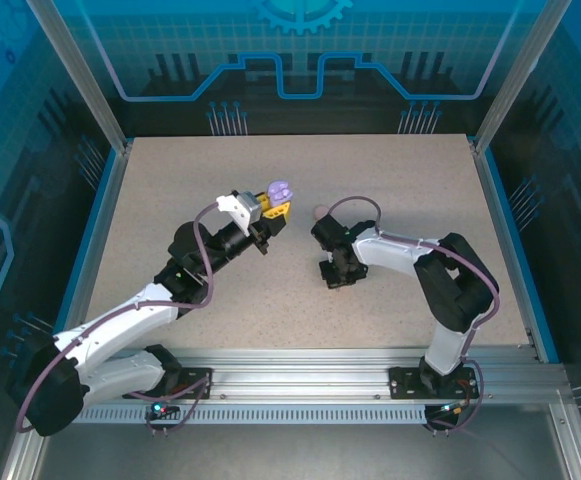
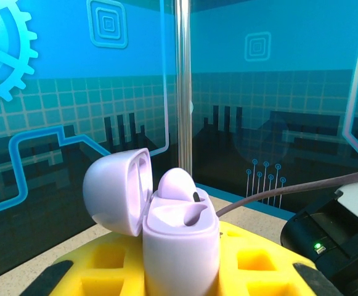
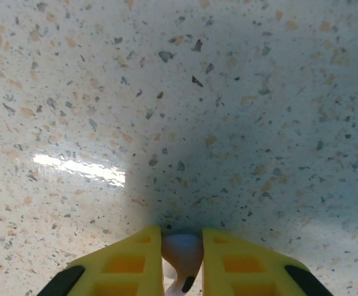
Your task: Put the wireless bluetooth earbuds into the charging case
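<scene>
The left gripper (image 1: 272, 206) is clamped on the open charging case (image 2: 182, 246), holding it upright toward 11 o'clock from the middle of the counter (image 1: 170, 200). In the left wrist view the lid (image 2: 114, 191) swings out to 9 o'clock, and a lilac earbud (image 2: 174, 184) sits in one socket. At 4 o'clock from the case, the right gripper (image 3: 182, 233) points down at the counter. Its narrow-set yellow fingers (image 3: 129, 265) pinch a pale earbud (image 3: 182, 253).
</scene>
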Controlling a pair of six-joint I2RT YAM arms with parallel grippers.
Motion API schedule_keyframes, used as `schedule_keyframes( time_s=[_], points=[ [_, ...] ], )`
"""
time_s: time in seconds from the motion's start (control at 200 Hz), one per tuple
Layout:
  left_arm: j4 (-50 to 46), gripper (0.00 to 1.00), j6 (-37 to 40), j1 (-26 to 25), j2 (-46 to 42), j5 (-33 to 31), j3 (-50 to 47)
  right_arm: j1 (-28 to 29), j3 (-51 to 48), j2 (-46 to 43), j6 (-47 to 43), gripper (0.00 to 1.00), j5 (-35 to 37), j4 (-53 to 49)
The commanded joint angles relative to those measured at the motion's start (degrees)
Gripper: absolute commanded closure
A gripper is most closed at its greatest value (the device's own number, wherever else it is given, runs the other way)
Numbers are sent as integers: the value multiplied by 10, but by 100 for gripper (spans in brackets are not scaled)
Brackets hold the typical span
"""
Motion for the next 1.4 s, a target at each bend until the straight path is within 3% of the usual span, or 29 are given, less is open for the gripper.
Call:
schedule_keyframes(
  time_s=[0.0,0.275,0.74,1.396],
  points=[
    [18,100,-9,3,-9,-5,-4,3,6,25,10,74,-5,-19],
    [21,100,-9,3,-6,-3,-2,1,29,25,40,58,-10,-42],
    [21,100,-11,3,0,1,2,-12,40,13,20,64,-18,-63],
    [30,100,-11,3,6,3,-1,-23,48,51,88,72,-29,-63]
  ],
)
